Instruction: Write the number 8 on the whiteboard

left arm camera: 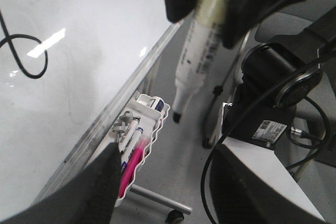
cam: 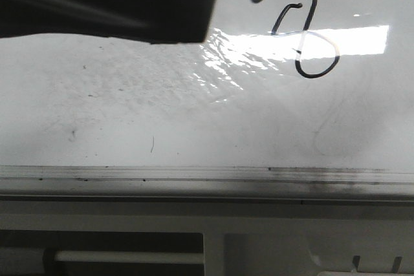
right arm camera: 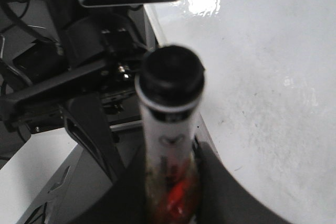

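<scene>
Number 8 (cam: 306,38): upper right of whiteboard (cam: 194,121) in front view, black thin line. Lower loop closed; upper part open, two separate strokes not joined at top. Judged approx. two-thirds done; top closure outstanding.

Marker (left arm camera: 197,51), uncapped, tip off the board, near the figure, hanging past the board's edge rail (cam: 194,174) in left wrist view. Left gripper (left arm camera: 210,3) empty, fingers apart. Barrel print present, illegible.

Right gripper (right arm camera: 170,192) clamped on the marker (right arm camera: 170,108), black rear end; label has red marks, blurred, unreadable.

Pen tray (left arm camera: 139,135) beside rail holds pink and other markers; no legible brand.
</scene>
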Tool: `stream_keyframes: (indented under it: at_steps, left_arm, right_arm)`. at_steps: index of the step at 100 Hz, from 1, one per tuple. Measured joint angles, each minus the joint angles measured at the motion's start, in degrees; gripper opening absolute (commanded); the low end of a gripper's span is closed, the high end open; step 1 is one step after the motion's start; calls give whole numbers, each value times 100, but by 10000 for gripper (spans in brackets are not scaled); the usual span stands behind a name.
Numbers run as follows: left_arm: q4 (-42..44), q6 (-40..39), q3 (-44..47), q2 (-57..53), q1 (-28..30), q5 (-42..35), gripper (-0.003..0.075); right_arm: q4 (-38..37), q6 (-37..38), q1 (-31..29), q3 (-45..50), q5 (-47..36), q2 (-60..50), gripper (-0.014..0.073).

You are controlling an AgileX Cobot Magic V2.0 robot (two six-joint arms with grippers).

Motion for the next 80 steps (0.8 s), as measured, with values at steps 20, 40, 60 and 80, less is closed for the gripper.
stream_keyframes:
  at_steps: [20, 40, 60, 80]
  left_arm:
    - [15, 90, -291, 402, 0, 258, 357]
    - [48, 90, -314, 468, 0, 263, 256]
    - [59, 118, -325, 468, -14, 365, -21]
    - [152, 168, -333, 468, -14, 365, -20]
  right_arm:
    - [83, -85, 299, -13, 0, 303, -71]
    - [106, -100, 465, -13, -34, 503, -71]
    - [94, -121, 498, -13, -200, 526, -70]
    - [94, -121, 512, -13, -249, 536, 252]
